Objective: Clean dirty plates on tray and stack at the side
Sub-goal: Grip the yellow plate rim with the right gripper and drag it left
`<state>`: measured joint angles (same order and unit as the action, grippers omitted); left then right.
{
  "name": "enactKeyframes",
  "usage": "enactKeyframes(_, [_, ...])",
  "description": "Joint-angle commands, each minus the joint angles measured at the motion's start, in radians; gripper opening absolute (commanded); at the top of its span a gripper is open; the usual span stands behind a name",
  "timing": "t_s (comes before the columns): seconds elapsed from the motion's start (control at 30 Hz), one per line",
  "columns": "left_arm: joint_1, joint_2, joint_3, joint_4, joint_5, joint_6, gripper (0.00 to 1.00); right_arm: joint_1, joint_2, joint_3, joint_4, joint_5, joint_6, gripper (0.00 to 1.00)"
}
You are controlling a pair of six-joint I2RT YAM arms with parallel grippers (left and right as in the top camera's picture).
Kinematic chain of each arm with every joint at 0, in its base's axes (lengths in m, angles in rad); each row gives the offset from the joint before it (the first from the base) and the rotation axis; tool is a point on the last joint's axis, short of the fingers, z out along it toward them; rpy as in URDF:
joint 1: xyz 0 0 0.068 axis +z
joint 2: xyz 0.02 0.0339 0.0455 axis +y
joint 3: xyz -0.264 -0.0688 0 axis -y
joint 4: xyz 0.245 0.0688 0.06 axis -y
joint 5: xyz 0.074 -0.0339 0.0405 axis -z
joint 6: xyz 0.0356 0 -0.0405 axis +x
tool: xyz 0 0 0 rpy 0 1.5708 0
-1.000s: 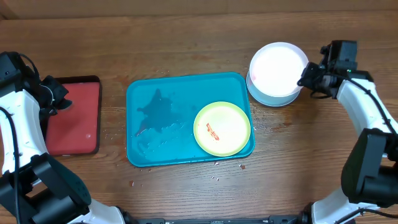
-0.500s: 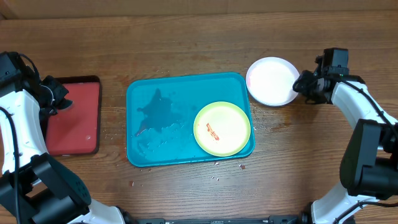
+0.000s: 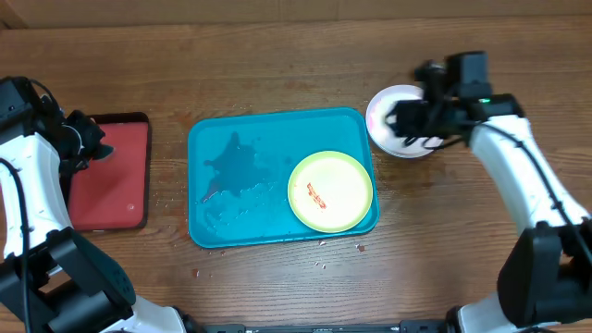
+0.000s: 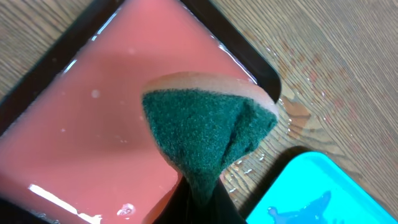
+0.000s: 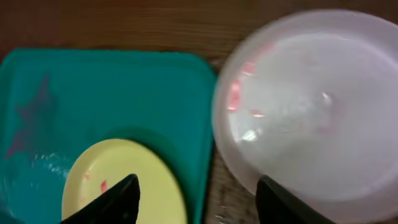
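The teal tray (image 3: 277, 139) lies mid-table with a yellow-green plate (image 3: 330, 191) on its right end, a red smear on the plate. Just right of the tray a white plate (image 3: 389, 135) rests on the table, with faint pink smears in the right wrist view (image 5: 305, 112). My right gripper (image 3: 400, 120) hovers over the white plate's left side, open and empty (image 5: 199, 202); below it show the tray's corner (image 5: 124, 93) and the yellow-green plate (image 5: 118, 180). My left gripper (image 3: 95, 146) is shut on a green sponge (image 4: 208, 134) above the red tray (image 4: 93, 124).
The dark-rimmed red tray (image 3: 116, 171) sits at the far left and holds pinkish liquid. A puddle (image 3: 236, 171) wets the teal tray's left half. Droplets speckle the wood between the two trays (image 4: 298, 106) and in front of the teal tray.
The white plate came down onto the table beside the tray. My right gripper opened, let go of it and swung left over it. The left arm barely moved.
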<state>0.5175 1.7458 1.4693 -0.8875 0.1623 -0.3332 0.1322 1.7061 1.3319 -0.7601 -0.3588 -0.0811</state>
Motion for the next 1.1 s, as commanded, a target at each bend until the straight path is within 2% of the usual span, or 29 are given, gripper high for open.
enactKeyframes(0.0, [-0.051, -0.007, 0.019, 0.002, 0.049, 0.052, 0.04, 0.140, 0.048, 0.010, 0.001, 0.028, -0.188, 0.66])
enactKeyframes(0.17, [-0.126, -0.007, 0.018, -0.004, 0.052, 0.060, 0.04, 0.250, 0.161, 0.010, 0.021, 0.204, -0.184, 0.65])
enactKeyframes(0.53, [-0.228, -0.007, 0.018, -0.021, 0.052, 0.060, 0.04, 0.256, 0.238, 0.010, -0.003, 0.243, -0.232, 0.63])
enactKeyframes(0.87, [-0.252, -0.007, 0.018, -0.023, 0.076, 0.064, 0.04, 0.257, 0.278, 0.010, -0.051, 0.224, -0.225, 0.43])
enactKeyframes(0.97, [-0.255, -0.007, 0.018, -0.027, 0.079, 0.065, 0.04, 0.257, 0.280, 0.010, -0.051, 0.224, -0.198, 0.32])
enactKeyframes(1.07, [-0.266, -0.007, 0.018, -0.033, 0.087, 0.066, 0.04, 0.260, 0.280, 0.010, -0.050, 0.222, -0.141, 0.15])
